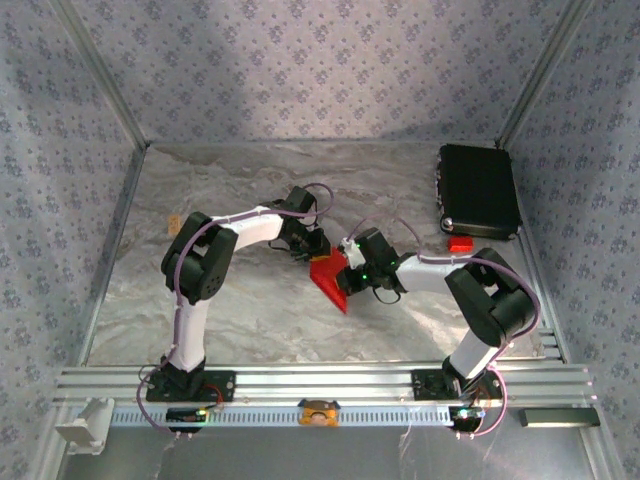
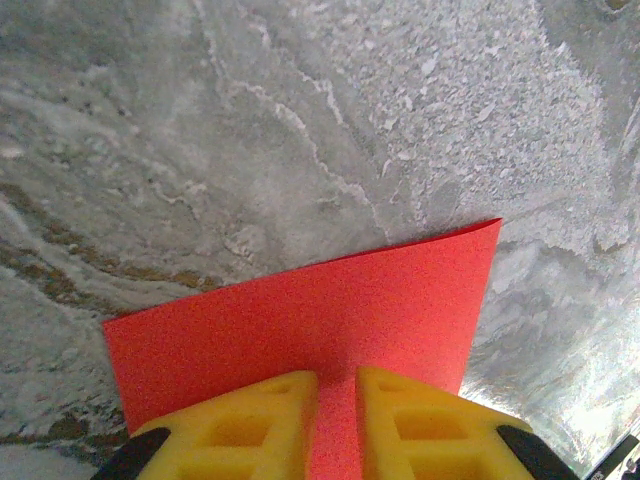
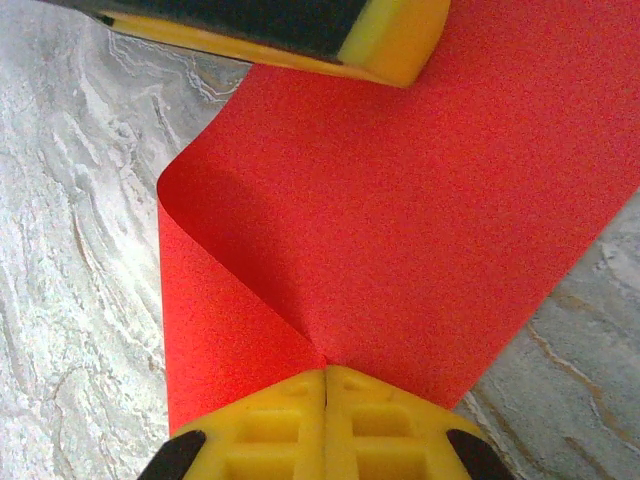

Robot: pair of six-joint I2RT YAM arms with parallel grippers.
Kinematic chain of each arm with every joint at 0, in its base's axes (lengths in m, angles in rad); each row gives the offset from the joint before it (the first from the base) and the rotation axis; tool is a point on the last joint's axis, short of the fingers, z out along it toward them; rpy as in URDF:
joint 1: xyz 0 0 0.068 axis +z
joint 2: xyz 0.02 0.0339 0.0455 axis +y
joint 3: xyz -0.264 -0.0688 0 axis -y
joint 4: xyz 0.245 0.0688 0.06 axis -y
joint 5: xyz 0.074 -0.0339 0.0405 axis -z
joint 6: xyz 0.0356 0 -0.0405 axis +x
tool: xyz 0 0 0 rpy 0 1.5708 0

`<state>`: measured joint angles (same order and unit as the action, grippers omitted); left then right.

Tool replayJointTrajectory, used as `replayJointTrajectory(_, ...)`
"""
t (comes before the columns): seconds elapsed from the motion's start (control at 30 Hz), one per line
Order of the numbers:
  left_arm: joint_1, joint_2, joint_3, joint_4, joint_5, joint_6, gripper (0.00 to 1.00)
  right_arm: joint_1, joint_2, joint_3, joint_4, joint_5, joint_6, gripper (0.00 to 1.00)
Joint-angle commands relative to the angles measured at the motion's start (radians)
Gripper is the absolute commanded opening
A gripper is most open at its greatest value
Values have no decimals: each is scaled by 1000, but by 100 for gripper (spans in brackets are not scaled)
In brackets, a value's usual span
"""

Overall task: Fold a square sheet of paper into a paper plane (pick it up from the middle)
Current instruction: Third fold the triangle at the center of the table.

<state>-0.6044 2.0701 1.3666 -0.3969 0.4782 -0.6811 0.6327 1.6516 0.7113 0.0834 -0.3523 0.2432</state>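
The square sheet of paper [image 1: 328, 276] is bright red and sits at mid-table between my two grippers, partly folded over itself. My right gripper [image 1: 349, 270] is shut on its near edge; in the right wrist view the yellow fingertips [image 3: 326, 372] meet where a curled flap of the sheet [image 3: 400, 220] starts. My left gripper [image 1: 307, 249] is at the opposite edge. In the left wrist view its fingers [image 2: 337, 380] stand a narrow gap apart over the paper [image 2: 330, 300], red showing between them. One left finger [image 3: 385, 40] lies across the sheet's far side.
A black case [image 1: 478, 190] lies at the back right, with a small chunky red piece [image 1: 460, 243] just in front of it. A small tan scrap [image 1: 172, 222] is at the left. The aluminium rail [image 1: 320, 382] runs along the near edge; patterned walls enclose the table.
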Motion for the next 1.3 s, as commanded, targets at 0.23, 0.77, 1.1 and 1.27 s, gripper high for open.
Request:
replayJointTrajectory(0.23,-21,15,-17,-52,-43,-2,19,-7,32,5,0,7,5,0)
replayJointTrajectory(0.77,-13,-139,-51,11,-113,-67,25,-10,53,11,-4,11,14,0)
replayJointTrajectory(1.1,-22,-353,-341,298,-25,-246,6,-15,55,16,-7,9,13,0)
replayJointTrajectory(1.27,-51,-374,-468,497,60,-363,0,-16,50,13,-10,13,16,0)
